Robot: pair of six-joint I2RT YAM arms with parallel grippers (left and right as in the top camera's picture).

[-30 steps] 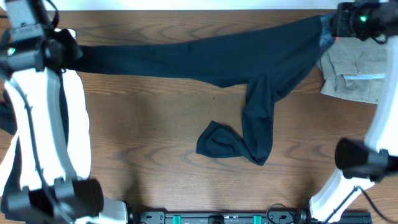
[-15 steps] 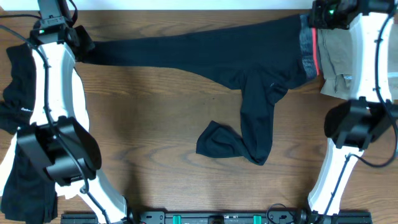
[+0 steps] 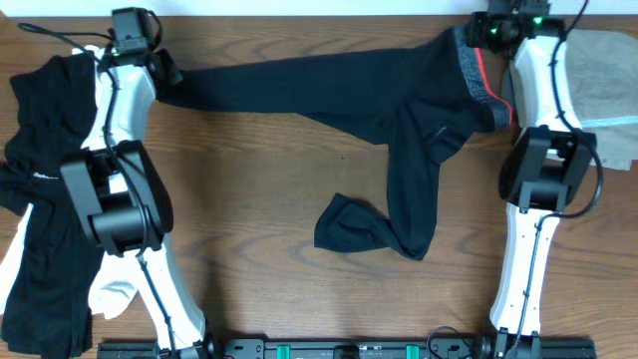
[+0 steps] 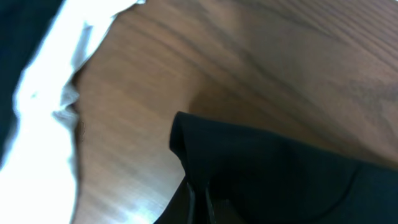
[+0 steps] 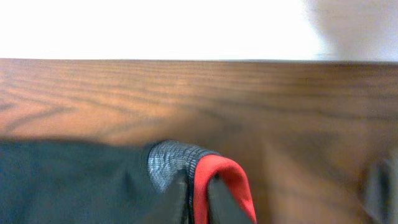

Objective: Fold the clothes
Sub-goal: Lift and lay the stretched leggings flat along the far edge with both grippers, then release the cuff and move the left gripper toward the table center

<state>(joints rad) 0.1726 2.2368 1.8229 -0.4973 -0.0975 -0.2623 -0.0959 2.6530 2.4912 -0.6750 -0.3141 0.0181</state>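
Nearest, one leg of the black pants (image 3: 329,85) lies crumpled at the middle of the table (image 3: 249,199), unmoved. Along the far edge the other leg stretches between the arms, both of which have swung inward. The left gripper (image 3: 164,75) is pinched tight on the leg end. The right gripper (image 3: 477,35) nips the red-edged waistband (image 3: 480,85). At the far right corner the taupe garment (image 3: 603,70) is now uncovered.

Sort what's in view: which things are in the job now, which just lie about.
In the job: black pants, left claw on a leg end, right claw on the waistband.
Lying about: black garments, white garment, taupe garment, none gripped.
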